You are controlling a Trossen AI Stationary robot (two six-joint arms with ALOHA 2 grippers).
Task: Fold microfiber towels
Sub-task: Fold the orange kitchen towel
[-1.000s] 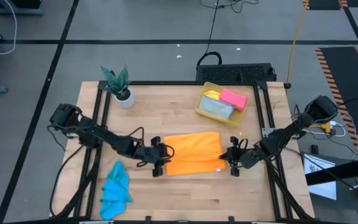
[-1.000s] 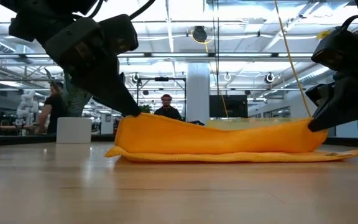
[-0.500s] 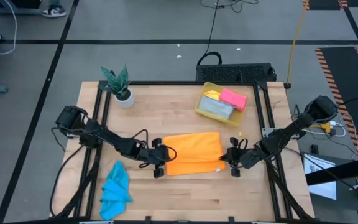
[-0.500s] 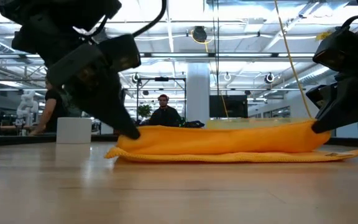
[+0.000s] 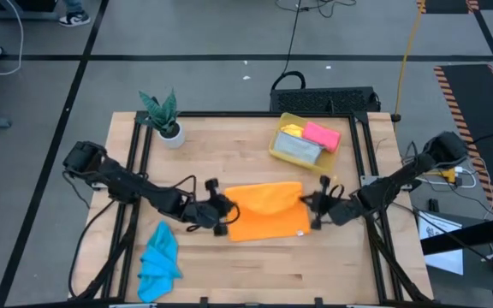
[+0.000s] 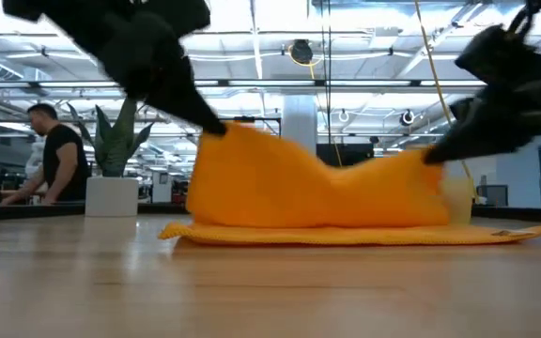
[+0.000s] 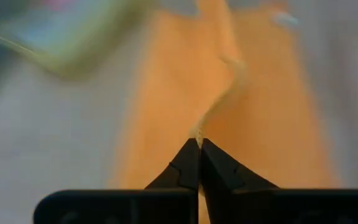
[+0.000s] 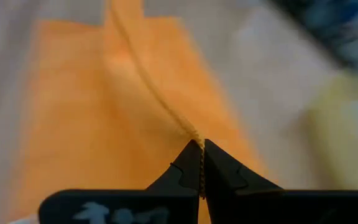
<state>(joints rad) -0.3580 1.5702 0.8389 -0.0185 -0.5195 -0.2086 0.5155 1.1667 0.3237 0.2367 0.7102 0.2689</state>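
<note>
An orange microfiber towel (image 5: pixel 268 211) lies mid-table with its upper part raised like a tent (image 6: pixel 327 192). My left gripper (image 5: pixel 222 208) is shut on the towel's left end. My right gripper (image 5: pixel 315 204) is shut on its right end. The towel's lower layer (image 6: pixel 364 236) rests flat on the wood. A blue towel (image 5: pixel 159 257) lies crumpled near the front left. Pink (image 5: pixel 322 134), grey (image 5: pixel 296 149) and yellow (image 5: pixel 292 130) towels sit in the yellow bin (image 5: pixel 277 151). My left gripper pinches the towel's hemmed edge (image 7: pixel 197 129) at its left end between the two fingertips (image 7: pixel 188 158), slanting down from the table's left. That end is lifted (image 6: pixel 222 129); the cloth sags from it toward the middle. My right gripper pinches the same hemmed edge (image 8: pixel 191 132) at the towel's right end between its fingertips (image 8: pixel 217 163), slanting down from the table's right. This end is lifted too (image 6: pixel 430 156), lower than the left one, with the cloth hanging below it to the table.
A potted plant (image 5: pixel 165 120) stands at the far left corner. The yellow bin sits at the far right, just beyond the towel. Bare wood lies along the near edge (image 5: pixel 264 269). In the low view a person (image 6: pixel 53 160) stands in the room behind.
My left gripper has shut on the towel's left end, then risen. Both grippers have gone up and a little toward the far edge. The towel's upper layer has been lifted from a low hump into a tall tent, while its bottom layer has stayed flat on the table.
</note>
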